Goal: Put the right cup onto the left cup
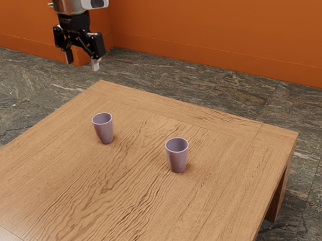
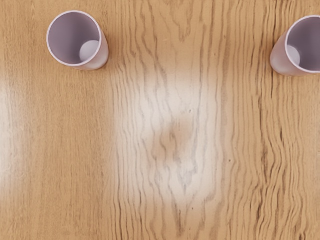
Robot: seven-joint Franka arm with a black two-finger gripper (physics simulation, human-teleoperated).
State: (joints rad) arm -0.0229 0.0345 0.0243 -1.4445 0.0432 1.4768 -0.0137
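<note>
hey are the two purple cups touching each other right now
Apart. The exterior view shows bare tabletop between the cup at its left and the cup at its right.

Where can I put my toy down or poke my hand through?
Bare wood lies between the cup at the exterior view's left and the other cup; a hand would probably fit. A bigger patch runs from both toward that view's bottom edge. The table is tightest right beside each cup.
</note>
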